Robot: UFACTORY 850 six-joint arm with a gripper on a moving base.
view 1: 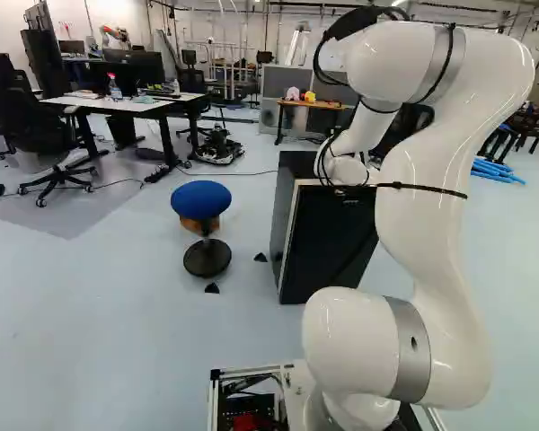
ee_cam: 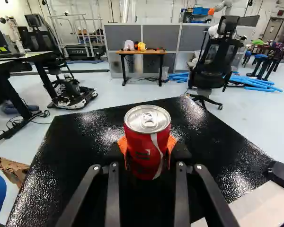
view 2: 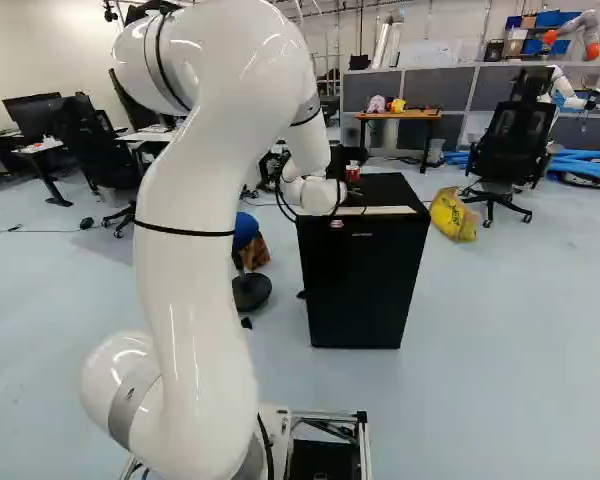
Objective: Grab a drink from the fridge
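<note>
- End effector was clamped on the can, an orange pad against each side.
- Can was red with silver top, upright, tab side up and unopened-looking.
- Can was over the fridge top; couldn't tell if its base touched.
- Arm rose from the base joint, bent over, and reached ahead to the fridge.
- Fridge was black, standing on the floor, pale strip along the near edge of its top.
- Stool, blue seat and black round foot, stood left of the fridge in the left base view; brown box just behind it.
- Yellow bag lay on the floor right of the fridge in the right base view, black chair near it.
- Farther off: small table with a yellow item on it, grey partitions behind, blue tubes on the floor.
- Desk with monitors at the left of the left base view; another robot far back.
</note>
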